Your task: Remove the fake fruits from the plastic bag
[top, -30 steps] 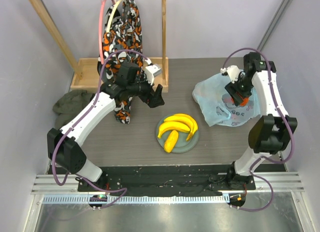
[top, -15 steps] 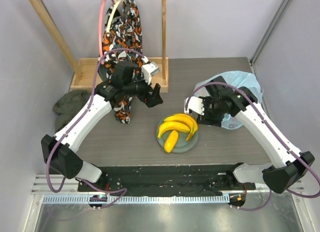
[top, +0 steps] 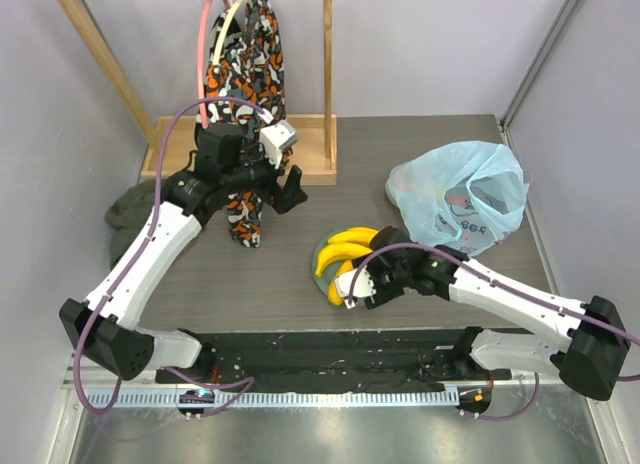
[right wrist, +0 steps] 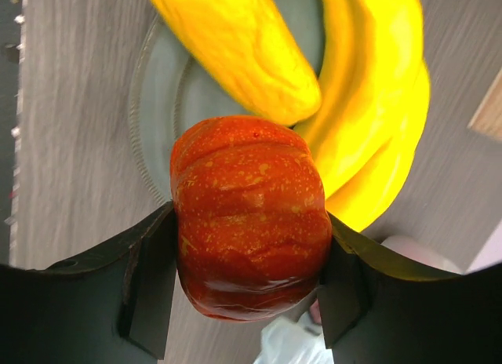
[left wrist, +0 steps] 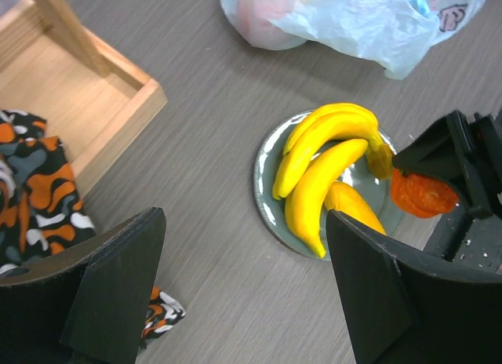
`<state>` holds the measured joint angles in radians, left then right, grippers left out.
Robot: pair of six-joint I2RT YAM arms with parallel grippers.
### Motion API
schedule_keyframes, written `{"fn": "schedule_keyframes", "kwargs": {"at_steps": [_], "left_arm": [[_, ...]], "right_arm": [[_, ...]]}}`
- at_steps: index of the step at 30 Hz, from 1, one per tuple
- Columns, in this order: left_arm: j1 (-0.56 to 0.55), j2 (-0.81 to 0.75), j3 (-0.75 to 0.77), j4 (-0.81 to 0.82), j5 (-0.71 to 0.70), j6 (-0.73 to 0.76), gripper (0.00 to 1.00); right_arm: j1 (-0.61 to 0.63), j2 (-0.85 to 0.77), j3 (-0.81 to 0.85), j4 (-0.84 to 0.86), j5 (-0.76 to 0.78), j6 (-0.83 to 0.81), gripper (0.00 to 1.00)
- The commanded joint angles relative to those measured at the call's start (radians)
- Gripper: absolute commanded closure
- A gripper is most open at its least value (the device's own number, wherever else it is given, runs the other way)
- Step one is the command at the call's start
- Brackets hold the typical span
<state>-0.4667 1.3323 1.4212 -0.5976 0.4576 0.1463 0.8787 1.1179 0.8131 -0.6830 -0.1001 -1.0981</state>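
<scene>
The light-blue plastic bag [top: 460,199] lies at the back right with a reddish fruit [left wrist: 257,15] showing through it. A grey-green plate [top: 320,247] holds the yellow banana bunch [top: 352,247] and the single yellow-orange long fruit [top: 341,280]. My right gripper [top: 352,290] is shut on the small ribbed orange fruit [right wrist: 251,215] and holds it over the plate's near edge [right wrist: 157,105], next to the bananas [right wrist: 376,105]. That fruit also shows in the left wrist view [left wrist: 422,193]. My left gripper [top: 292,189] is open and empty, above the table left of the plate [left wrist: 271,183].
An orange-black-white patterned cloth [top: 245,64] hangs on a wooden rack, whose tray-like base [top: 175,149] stands at the back left. A dark green cloth [top: 135,204] lies at the left edge. Walls close in both sides.
My right arm has swung from the bag across to the plate's near side, carrying the orange fruit. The bag now lies uncovered. My left gripper has drawn back a little to the left.
</scene>
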Motion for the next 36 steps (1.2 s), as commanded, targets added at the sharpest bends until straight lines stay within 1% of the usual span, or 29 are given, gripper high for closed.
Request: {"fn": "schedule_keyframes", "kwargs": {"at_steps": [1,4,7,10,11,13,15,16,17,19,20,21,24,25,27,28,30,31,32,34,36], "left_arm": [[0.048,-0.044,-0.007,0.001,-0.007,0.012,0.12],[0.068,-0.054,-0.011,0.001,0.000,0.004,0.11],[0.083,-0.061,-0.016,-0.001,0.004,-0.005,0.11],[0.094,-0.070,-0.024,-0.001,0.006,-0.008,0.11],[0.099,-0.074,-0.027,0.001,0.007,-0.010,0.11],[0.105,-0.076,-0.028,0.001,0.013,-0.013,0.11],[0.112,-0.081,-0.030,0.001,0.018,-0.016,0.11],[0.114,-0.081,-0.031,0.004,0.019,-0.016,0.11],[0.117,-0.082,-0.031,0.004,0.021,-0.019,0.11],[0.119,-0.082,-0.033,0.007,0.024,-0.022,0.11],[0.120,-0.082,-0.033,0.009,0.027,-0.022,0.11],[0.120,-0.082,-0.034,0.010,0.029,-0.027,0.11],[0.120,-0.081,-0.036,0.015,0.041,-0.031,0.11],[0.120,-0.079,-0.034,0.015,0.042,-0.036,0.11],[0.120,-0.079,-0.033,0.019,0.046,-0.039,0.11],[0.120,-0.081,-0.033,0.021,0.049,-0.039,0.11],[0.120,-0.081,-0.034,0.021,0.049,-0.039,0.11],[0.122,-0.081,-0.034,0.022,0.050,-0.039,0.11],[0.120,-0.082,-0.034,0.022,0.052,-0.037,0.11],[0.120,-0.076,-0.036,0.027,0.058,-0.040,0.11],[0.120,-0.074,-0.038,0.032,0.062,-0.040,0.11]], "right_arm": [[0.043,-0.023,-0.063,0.298,0.039,-0.078,0.53],[0.060,-0.017,-0.123,0.381,0.057,-0.080,0.52],[0.092,-0.012,-0.196,0.463,0.079,-0.114,0.49],[0.120,-0.004,-0.264,0.546,0.096,-0.157,0.49],[0.121,0.002,-0.276,0.550,0.129,-0.167,0.49],[0.123,0.005,-0.302,0.577,0.140,-0.177,0.50],[0.123,0.011,-0.331,0.620,0.165,-0.180,0.47],[0.123,0.013,-0.339,0.658,0.171,-0.184,0.45],[0.126,0.014,-0.347,0.675,0.181,-0.186,0.35],[0.126,0.016,-0.353,0.677,0.188,-0.187,0.24],[0.125,0.014,-0.350,0.675,0.188,-0.187,0.06],[0.126,0.011,-0.335,0.654,0.188,-0.187,0.00],[0.124,-0.007,-0.284,0.539,0.174,-0.154,0.00],[0.124,-0.029,-0.267,0.474,0.171,-0.131,0.00],[0.126,-0.059,-0.212,0.410,0.151,-0.105,0.00],[0.126,-0.099,-0.189,0.354,0.143,-0.091,0.00],[0.126,-0.131,-0.103,0.289,0.117,-0.034,0.00],[0.126,-0.153,-0.071,0.199,0.114,-0.020,0.00],[0.126,-0.161,-0.004,0.144,0.077,0.001,0.00],[0.125,-0.170,0.049,0.003,0.044,0.033,0.00],[0.124,-0.170,0.089,-0.045,0.036,0.105,0.00]]}}
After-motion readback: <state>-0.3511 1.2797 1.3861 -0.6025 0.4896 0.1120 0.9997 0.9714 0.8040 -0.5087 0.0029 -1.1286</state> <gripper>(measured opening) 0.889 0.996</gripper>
